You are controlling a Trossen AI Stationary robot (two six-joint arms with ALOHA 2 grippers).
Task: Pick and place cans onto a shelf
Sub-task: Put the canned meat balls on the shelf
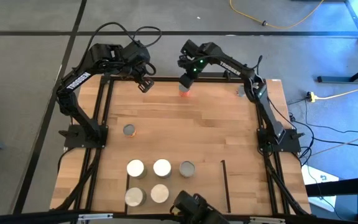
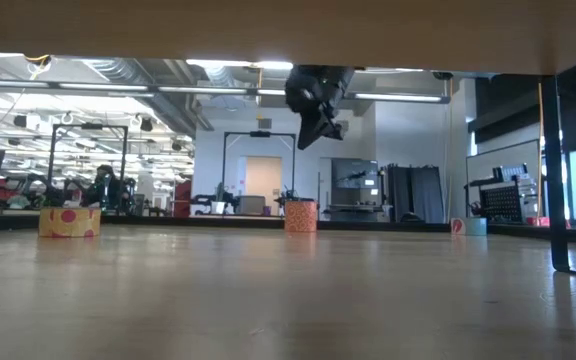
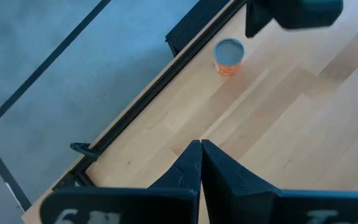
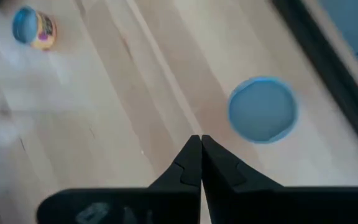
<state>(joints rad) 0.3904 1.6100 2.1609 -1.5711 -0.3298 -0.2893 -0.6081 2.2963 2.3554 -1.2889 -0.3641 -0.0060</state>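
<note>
Right gripper (image 1: 186, 81) hung closed above an orange can (image 1: 184, 92); left gripper (image 1: 145, 83), closed too, waited alongside.

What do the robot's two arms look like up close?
Both arms are black and jointed, with white TROSSEN lettering on the left arm and the right arm. Black cables loop above them. A green light glows near the right gripper. The left gripper has two dark, pointed fingers.

A: What colours are the cans (image 1: 148, 180) at lower centre of the high view?
B: White and cream tops, one grey. The can (image 1: 184, 91) at upper centre has orange sides.
A: The bench (image 1: 185, 130)?
B: Light wood, black frame; both arms are black.
</note>
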